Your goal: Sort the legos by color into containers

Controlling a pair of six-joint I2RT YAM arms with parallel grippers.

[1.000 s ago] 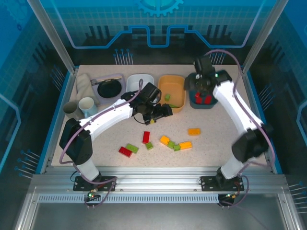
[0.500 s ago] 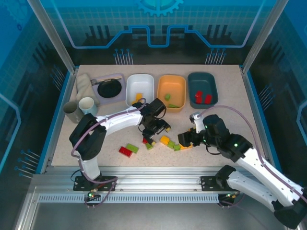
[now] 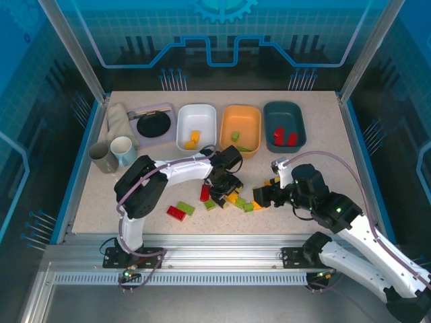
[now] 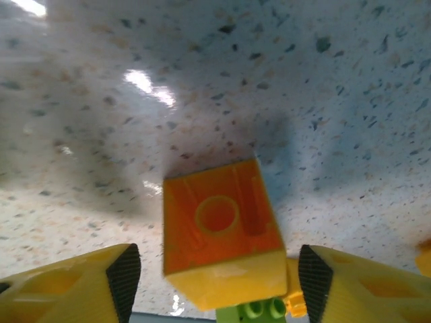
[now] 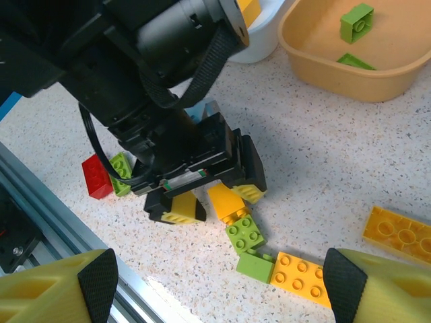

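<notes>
We record the white tub (image 3: 207, 112), orange tub (image 3: 242, 124) and teal tub (image 3: 283, 114) in a row at the far edge of the table (image 3: 323, 145). The right gripper (image 5: 219, 279) hangs wide open and empty over loose legos (image 3: 178, 212) at near centre. The left gripper (image 4: 214, 272) straddles a yellow-orange brick (image 4: 219, 222), with a gap visible on one side.

From above and behind, my top camera looked down over the whole bench (image 3: 323, 148). The left wrist view hugged one yellow-orange brick (image 4: 222, 235); the right wrist view, farther back, shared it.
</notes>
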